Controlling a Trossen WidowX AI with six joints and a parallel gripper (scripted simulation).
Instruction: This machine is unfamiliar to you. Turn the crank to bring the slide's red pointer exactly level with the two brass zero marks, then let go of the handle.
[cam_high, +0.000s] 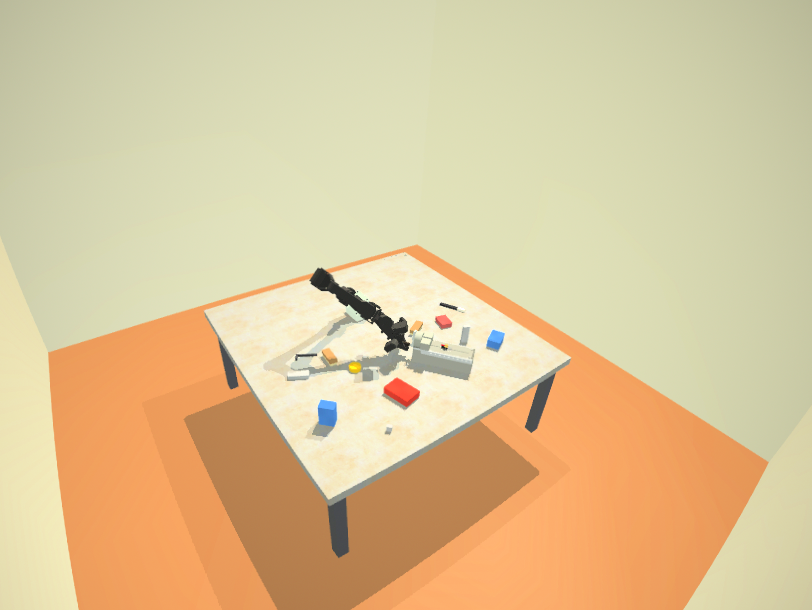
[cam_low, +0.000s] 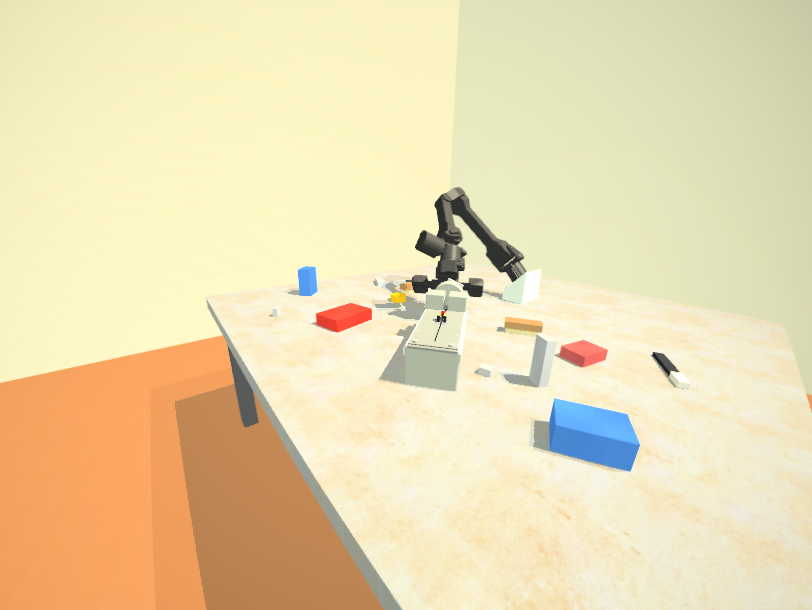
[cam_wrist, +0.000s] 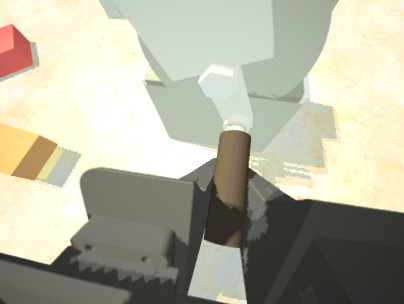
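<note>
The machine (cam_high: 446, 359) (cam_low: 433, 351) (cam_wrist: 220, 45) is a pale grey block with a slide on top. Its small red pointer (cam_high: 445, 345) (cam_low: 443, 313) sits on the slide near the crank end. The brass marks are too small to make out. In the wrist view the brown crank handle (cam_wrist: 231, 170) sticks out from a pale crank arm (cam_wrist: 225, 92). My gripper (cam_wrist: 225, 165) (cam_high: 398, 343) (cam_low: 450, 284) is shut on the brown handle at the machine's crank end.
Around the machine lie two red blocks (cam_high: 401, 391) (cam_high: 443, 321), two blue blocks (cam_high: 326, 411) (cam_high: 495, 339), orange blocks (cam_high: 329, 355) (cam_wrist: 25, 157), a yellow piece (cam_high: 355, 367), a grey upright post (cam_low: 542, 359), a black-and-white stick (cam_low: 669, 369) and a pale wedge (cam_low: 523, 286).
</note>
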